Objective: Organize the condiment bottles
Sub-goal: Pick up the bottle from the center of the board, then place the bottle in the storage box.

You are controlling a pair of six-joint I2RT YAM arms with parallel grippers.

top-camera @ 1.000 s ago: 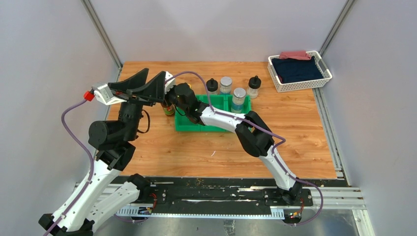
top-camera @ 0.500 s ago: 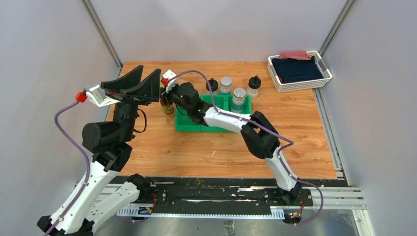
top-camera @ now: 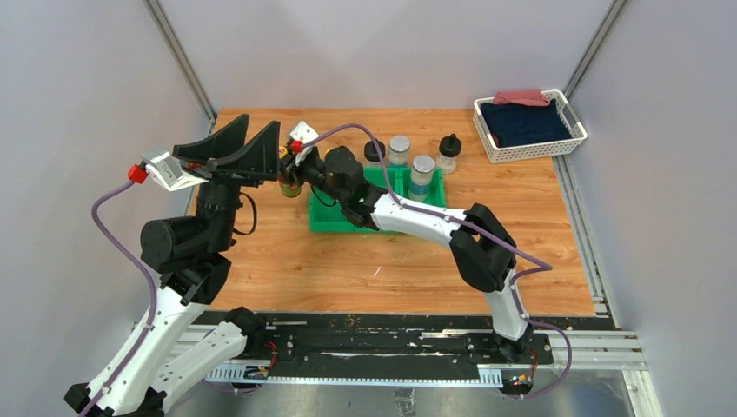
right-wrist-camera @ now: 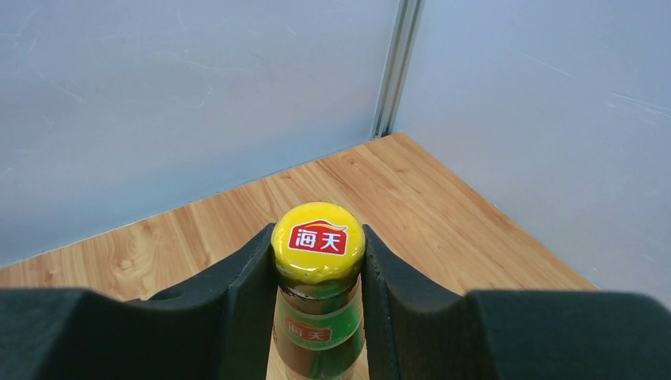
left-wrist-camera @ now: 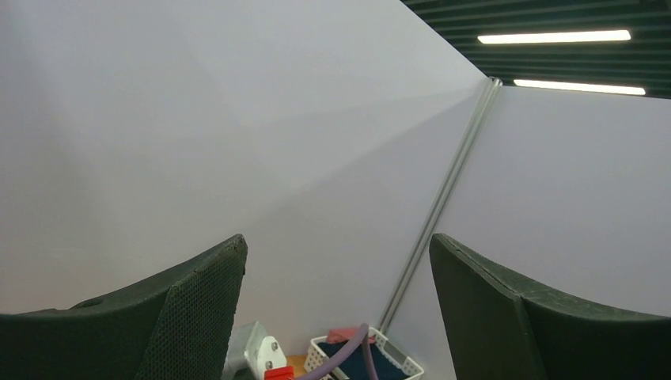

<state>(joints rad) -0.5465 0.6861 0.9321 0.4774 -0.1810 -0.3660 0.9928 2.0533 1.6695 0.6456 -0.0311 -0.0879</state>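
My right gripper (right-wrist-camera: 318,241) is shut on the neck of a dark brown bottle with a yellow cap (right-wrist-camera: 318,240); in the top view the gripper (top-camera: 294,171) holds the bottle (top-camera: 290,186) just left of the green bin (top-camera: 335,222). I cannot tell whether the bottle touches the table. A silver-lidded shaker (top-camera: 422,175) stands in the bin's right part. Another shaker (top-camera: 399,149) and two black-knobbed bottles (top-camera: 375,151) (top-camera: 449,153) stand behind the bin. The second brown bottle is hidden. My left gripper (top-camera: 261,123) (left-wrist-camera: 338,241) is open, empty and raised to the left of the brown bottle.
A white basket (top-camera: 530,127) with dark and red cloth sits at the back right corner. Grey walls close in the table on the left, back and right. My right arm stretches across the bin's left part.
My right gripper has moved up with the brown bottle, away from the bin. My left arm has drawn back a little to the left, still open.
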